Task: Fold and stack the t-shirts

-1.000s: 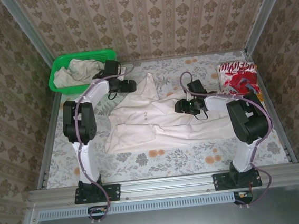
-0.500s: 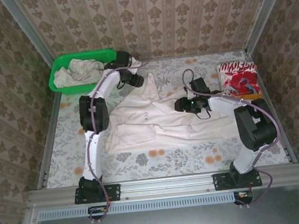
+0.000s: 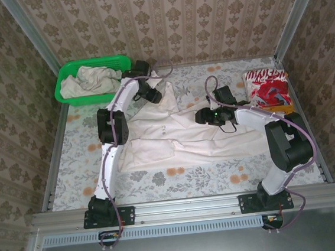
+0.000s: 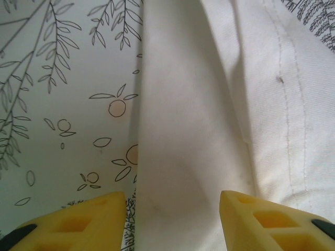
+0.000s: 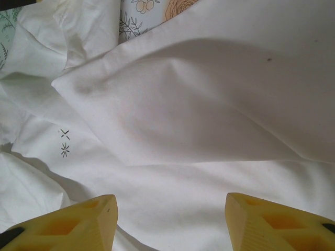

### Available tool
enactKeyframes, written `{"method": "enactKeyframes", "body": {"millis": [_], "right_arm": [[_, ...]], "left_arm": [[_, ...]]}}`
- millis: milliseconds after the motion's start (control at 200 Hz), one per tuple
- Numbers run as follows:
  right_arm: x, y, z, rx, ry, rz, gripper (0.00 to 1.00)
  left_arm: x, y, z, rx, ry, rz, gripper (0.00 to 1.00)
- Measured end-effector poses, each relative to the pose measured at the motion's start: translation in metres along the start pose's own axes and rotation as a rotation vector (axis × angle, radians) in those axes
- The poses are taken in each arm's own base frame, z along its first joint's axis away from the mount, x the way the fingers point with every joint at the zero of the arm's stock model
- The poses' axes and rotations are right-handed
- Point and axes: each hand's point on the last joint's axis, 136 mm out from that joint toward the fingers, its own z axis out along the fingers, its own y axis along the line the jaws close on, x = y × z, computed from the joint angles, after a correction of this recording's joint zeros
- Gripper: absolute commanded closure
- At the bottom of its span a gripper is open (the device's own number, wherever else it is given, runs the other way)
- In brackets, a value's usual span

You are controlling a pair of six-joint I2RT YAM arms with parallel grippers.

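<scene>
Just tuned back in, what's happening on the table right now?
Both arms are on the off-white t-shirt spread across the table. The left gripper sits open astride a fold at its far edge; the right gripper hangs open over its middle, beside the small print. A folded red-and-white shirt lies far right, and another pale shirt is crumpled in the green basket.

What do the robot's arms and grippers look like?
The left arm and right arm have white links, black joints and a purplish cable along each. The left gripper and right gripper have yellow wedge-shaped fingers with square hollows.
</scene>
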Motion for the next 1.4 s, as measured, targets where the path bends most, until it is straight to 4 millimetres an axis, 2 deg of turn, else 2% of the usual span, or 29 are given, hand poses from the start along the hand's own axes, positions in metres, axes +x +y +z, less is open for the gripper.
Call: {"method": "enactKeyframes", "body": {"millis": [75, 265, 470, 540, 655, 800, 905, 1220, 1310, 1400], "right_arm": [[0.000, 0.000, 0.000, 0.000, 0.001, 0.000, 0.43], [0.000, 0.000, 0.000, 0.000, 0.001, 0.000, 0.43], [0.000, 0.000, 0.000, -0.001, 0.000, 0.000, 0.43], [0.000, 0.000, 0.000, -0.002, 0.001, 0.001, 0.43], [0.000, 0.001, 0.000, -0.007, 0.001, 0.003, 0.43], [0.000, 0.001, 0.000, -0.008, 0.001, 0.003, 0.43], [0.000, 0.001, 0.000, -0.008, 0.001, 0.003, 0.43], [-0.002, -0.002, -0.001, 0.004, -0.007, 0.007, 0.43], [-0.008, -0.012, -0.005, 0.047, -0.034, 0.020, 0.43], [-0.022, -0.028, -0.017, 0.110, -0.084, 0.054, 0.41]], "left_arm": [[0.000, 0.002, -0.003, -0.012, 0.006, 0.006, 0.44], [0.007, 0.004, -0.006, -0.048, 0.051, 0.041, 0.44], [0.015, 0.001, 0.004, -0.046, 0.101, 0.109, 0.45], [0.012, 0.000, 0.003, -0.047, 0.099, 0.135, 0.52], [0.012, -0.005, 0.006, -0.041, 0.106, 0.162, 0.72], [0.012, -0.011, 0.007, -0.032, 0.113, 0.194, 0.80], [0.013, -0.012, 0.007, -0.029, 0.118, 0.209, 1.00], [0.012, -0.011, 0.006, -0.038, 0.102, 0.220, 1.00], [0.012, -0.010, 0.005, -0.043, 0.095, 0.220, 1.00], [0.013, -0.006, 0.001, -0.052, 0.086, 0.214, 1.00]]}}
